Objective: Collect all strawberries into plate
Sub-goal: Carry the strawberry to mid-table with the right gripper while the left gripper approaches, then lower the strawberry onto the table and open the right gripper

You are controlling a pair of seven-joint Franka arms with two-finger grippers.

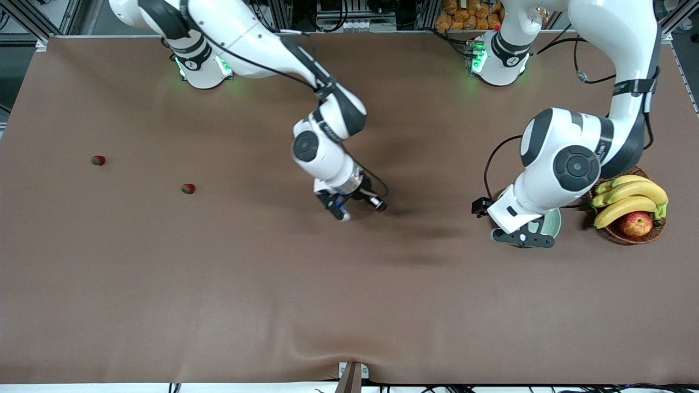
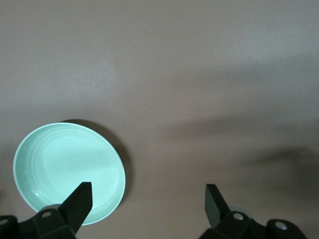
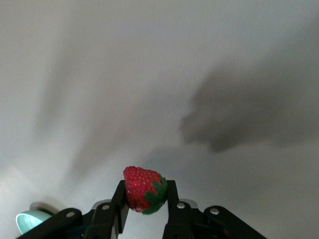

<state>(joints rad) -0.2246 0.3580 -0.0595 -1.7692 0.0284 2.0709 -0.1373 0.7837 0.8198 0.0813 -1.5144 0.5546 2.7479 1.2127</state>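
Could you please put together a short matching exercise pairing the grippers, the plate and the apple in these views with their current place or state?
Things:
1. right gripper
2. left gripper
3. plate
4. apple

States:
A. in the wicker basket under the bananas
B. open, holding nothing, over the plate's edge
C. shut on a strawberry
D. empty, on the brown table

Pairs: 1-C, 2-B, 3-D, 4-A
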